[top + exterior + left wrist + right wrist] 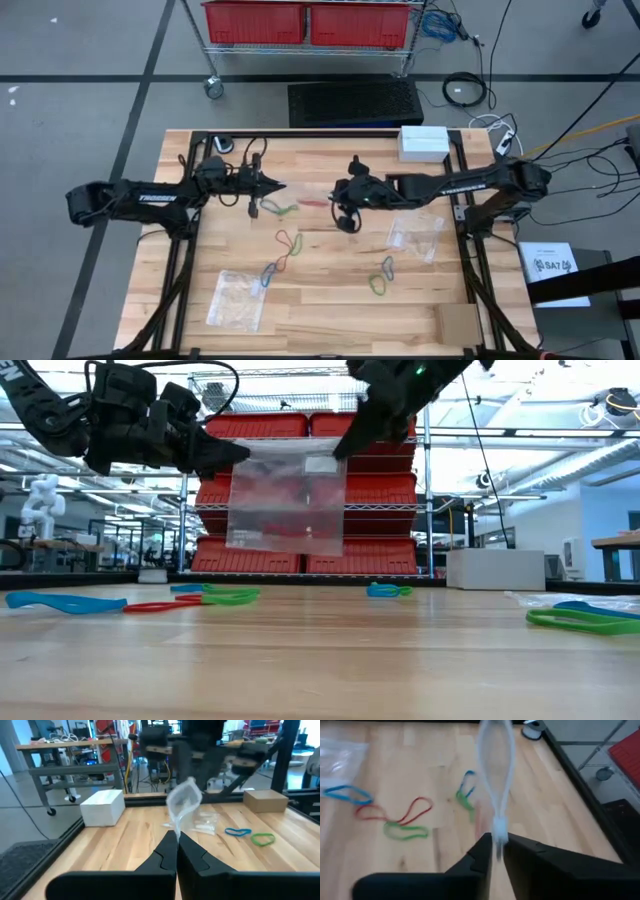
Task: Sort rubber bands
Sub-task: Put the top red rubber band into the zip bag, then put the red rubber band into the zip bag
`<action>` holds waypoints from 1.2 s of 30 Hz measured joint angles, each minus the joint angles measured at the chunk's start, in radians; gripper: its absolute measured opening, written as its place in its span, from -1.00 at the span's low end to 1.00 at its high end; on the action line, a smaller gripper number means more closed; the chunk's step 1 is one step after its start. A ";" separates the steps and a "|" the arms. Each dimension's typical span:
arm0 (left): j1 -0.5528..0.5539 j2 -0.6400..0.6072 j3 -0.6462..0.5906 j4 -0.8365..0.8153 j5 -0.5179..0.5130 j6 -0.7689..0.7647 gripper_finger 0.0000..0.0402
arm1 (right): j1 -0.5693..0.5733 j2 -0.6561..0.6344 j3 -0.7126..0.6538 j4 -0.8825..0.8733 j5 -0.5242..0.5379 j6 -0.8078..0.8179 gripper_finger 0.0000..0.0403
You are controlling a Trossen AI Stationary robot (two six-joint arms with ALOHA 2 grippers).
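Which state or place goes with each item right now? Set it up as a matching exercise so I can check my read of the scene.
Things:
1. clear bag
2. white box
3. green rubber band
4. left end effector

States or places:
a. lying loose on the wood
b. shut on a bag edge
c. hanging in the air above the table
d. standing at the table's far edge

Pairs: 1-c, 2-d, 3-a, 4-b
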 joint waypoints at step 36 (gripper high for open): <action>0.195 -0.184 0.000 -0.126 -0.113 0.000 -1.00 | 0.075 0.822 0.865 -0.414 -0.476 -0.386 -0.85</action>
